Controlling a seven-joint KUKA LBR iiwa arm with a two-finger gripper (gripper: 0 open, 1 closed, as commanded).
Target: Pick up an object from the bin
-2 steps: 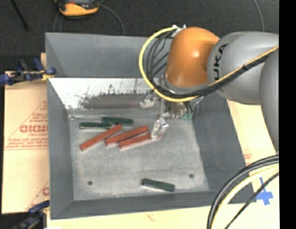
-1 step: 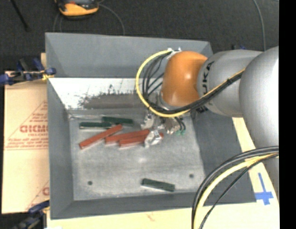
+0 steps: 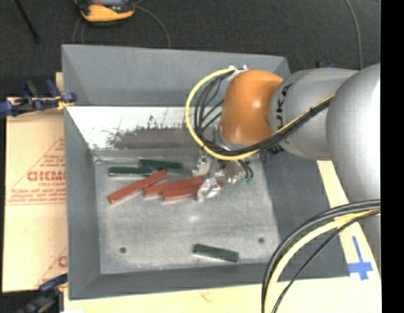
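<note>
- Several flat sticks lie in the middle of the bin (image 3: 85,194). The one that matters is the red-brown stick (image 3: 181,189), whose right end sits right at the gripper (image 3: 212,182).
- The gripper is low over that end, tucked under the robot's orange cover (image 3: 251,106). I cannot tell if it is wide or closed, or if it has the stick at all.
- It is at the very tip of the stick, not the middle. I think the long part could droop and slip out when the arm lifts.
- The stick lies flat on the floor of the bin. The gripper could bump the floor, or close above the stick and come up with nothing.
- A longer red-brown stick (image 3: 137,188) lies just beside it on the left, and the two seem to touch. A pull could drag that one along or knock it away.
- Two dark green sticks (image 3: 144,169) lie just behind the red-brown ones. A sideways push could shove them all into a messier pile.
- The yellow cables (image 3: 201,119) loop out near the back slope of the bin. They could rub on it as the arm rises.
- One more dark green stick (image 3: 215,253) lies alone near the front wall, well apart. It looks safe.
</note>
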